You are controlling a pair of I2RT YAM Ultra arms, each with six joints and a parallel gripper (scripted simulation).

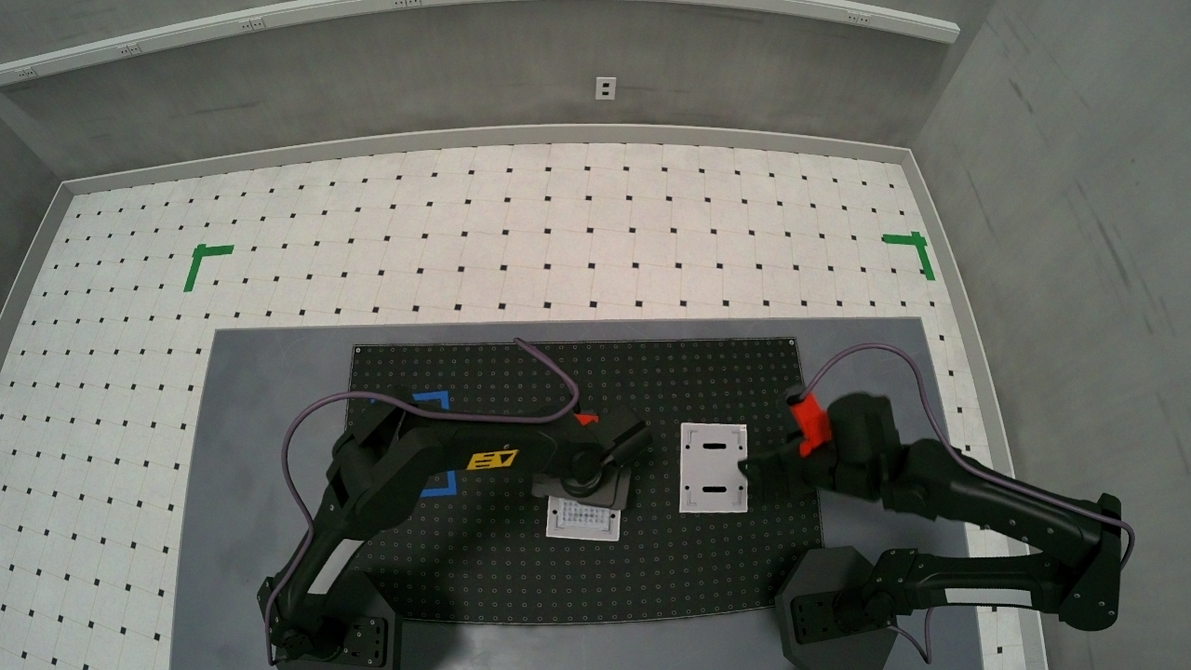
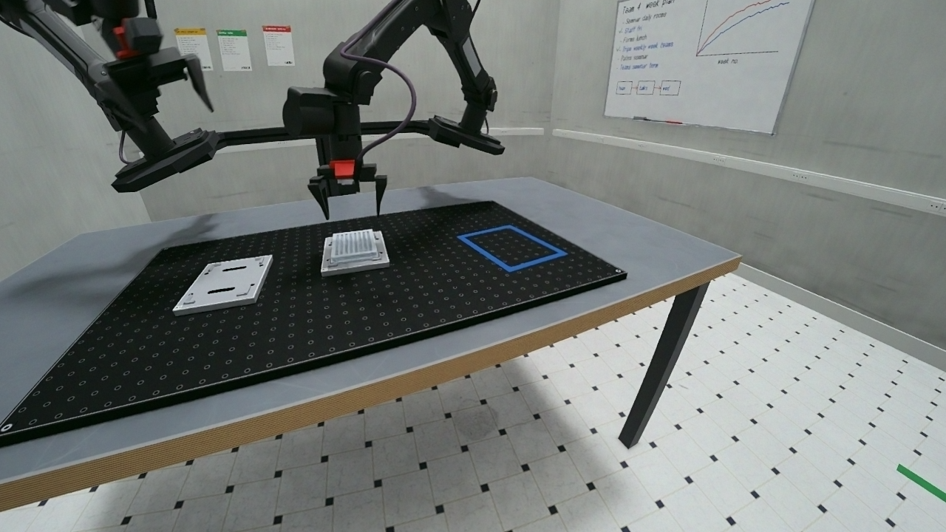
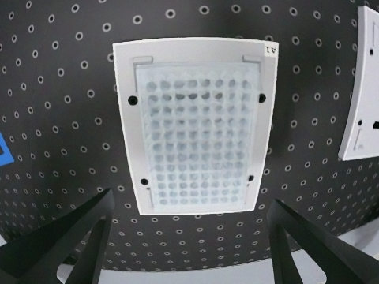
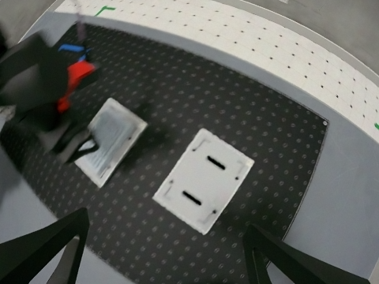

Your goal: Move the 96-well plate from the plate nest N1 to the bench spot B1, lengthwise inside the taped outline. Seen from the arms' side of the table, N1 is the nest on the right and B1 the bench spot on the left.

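Observation:
The clear 96-well plate [image 1: 582,515] [image 2: 355,244] [image 3: 197,142] [image 4: 112,136] sits in a white nest [image 1: 582,535] [image 2: 355,267] [image 3: 136,146] [image 4: 138,122]. The blue taped outline [image 1: 452,483] [image 2: 539,261] [image 3: 5,155] [image 4: 72,47] lies empty to the left, partly hidden by the left arm in the top view. My left gripper [image 2: 352,215] [image 3: 193,204] is open and empty, above the plate, its fingers spread wider than the nest in the left wrist view. My right gripper [image 4: 169,228] is open and empty, high near the board's right side.
A second, empty white nest [image 1: 714,466] [image 2: 228,284] [image 3: 365,130] [image 4: 205,181] lies right of the plate's nest, between it and the right arm. Both nests and the outline are on the black perforated board [image 1: 515,582] [image 2: 397,310]. Both arms reach over this board.

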